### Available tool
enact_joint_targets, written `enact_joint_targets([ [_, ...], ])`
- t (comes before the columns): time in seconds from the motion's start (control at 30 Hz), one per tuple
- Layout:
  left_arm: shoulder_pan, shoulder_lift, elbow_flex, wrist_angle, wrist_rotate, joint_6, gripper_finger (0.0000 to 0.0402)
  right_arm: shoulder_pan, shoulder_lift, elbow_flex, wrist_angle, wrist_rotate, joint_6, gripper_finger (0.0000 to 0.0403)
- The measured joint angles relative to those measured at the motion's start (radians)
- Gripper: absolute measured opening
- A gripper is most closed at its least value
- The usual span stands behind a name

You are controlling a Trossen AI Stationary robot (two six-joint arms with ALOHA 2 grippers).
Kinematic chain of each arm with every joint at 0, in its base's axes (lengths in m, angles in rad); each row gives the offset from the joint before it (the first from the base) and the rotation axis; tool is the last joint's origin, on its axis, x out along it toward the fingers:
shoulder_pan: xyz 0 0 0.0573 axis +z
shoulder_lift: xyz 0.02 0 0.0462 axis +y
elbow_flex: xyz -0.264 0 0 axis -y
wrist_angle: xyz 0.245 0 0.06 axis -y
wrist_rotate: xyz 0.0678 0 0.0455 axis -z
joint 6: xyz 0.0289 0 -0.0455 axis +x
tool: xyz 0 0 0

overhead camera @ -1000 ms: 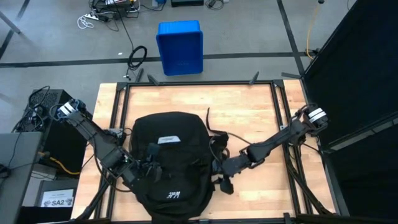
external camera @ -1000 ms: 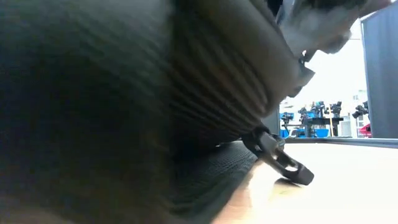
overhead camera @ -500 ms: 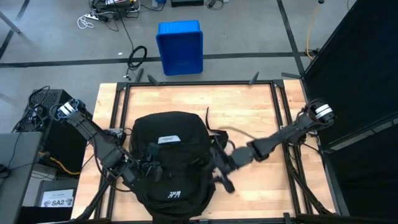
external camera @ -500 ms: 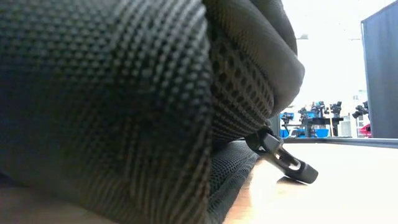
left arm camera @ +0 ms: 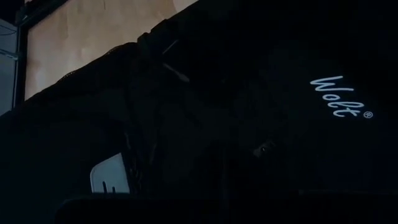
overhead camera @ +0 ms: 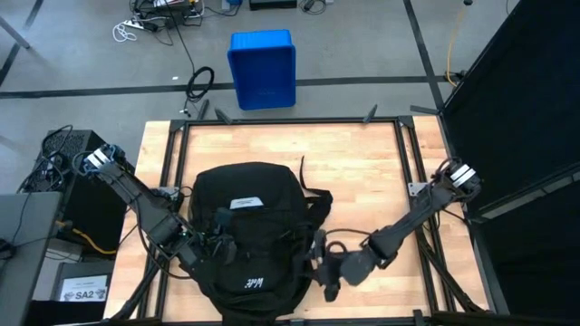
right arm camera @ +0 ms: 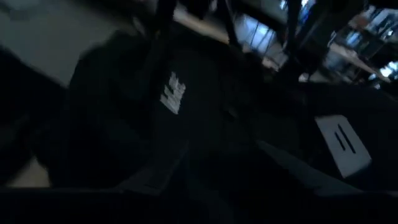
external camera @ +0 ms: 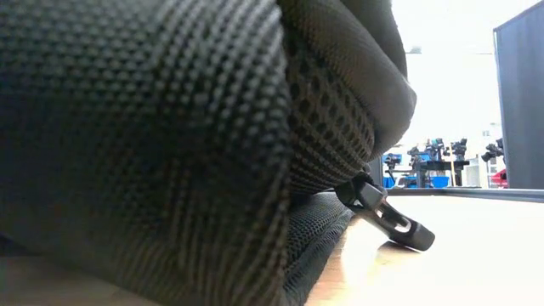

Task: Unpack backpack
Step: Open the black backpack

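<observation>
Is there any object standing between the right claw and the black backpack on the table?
Nothing visible does. The right claw is already at the backpack, at its right side among the black straps; no other object lies between them.

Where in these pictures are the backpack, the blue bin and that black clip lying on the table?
backpack (overhead camera: 246,237): high view, middle of its front.
blue bin (overhead camera: 262,68): high view, its middle.
black clip (external camera: 384,216): low view, middle of the clip.

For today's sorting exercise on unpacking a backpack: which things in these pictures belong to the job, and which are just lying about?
Part of the job:
backpack
left gripper, at the backpack
right gripper, beside the backpack

Lying about:
blue bin on the floor
cable coil on the floor
</observation>
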Motion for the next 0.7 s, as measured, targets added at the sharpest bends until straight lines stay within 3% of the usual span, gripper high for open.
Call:
enact_joint_targets([
  [0.23, 0.0, 0.0, 0.0, 0.003, 0.0, -0.003, 0.0, 0.035, 0.138, 0.287, -0.386, 0.033, 0.061, 0.0165],
  [0.37, 0.0, 0.0, 0.0, 0.02, 0.0, -0.014, 0.0, 0.028, 0.239, 0.387, -0.558, 0.033, 0.131, 0.0185],
  [0.7, -0.006, 0.0, 0.0, 0.018, 0.0, -0.028, 0.0, -0.013, 0.288, 0.429, -0.582, 0.053, 0.115, 0.0222],
])
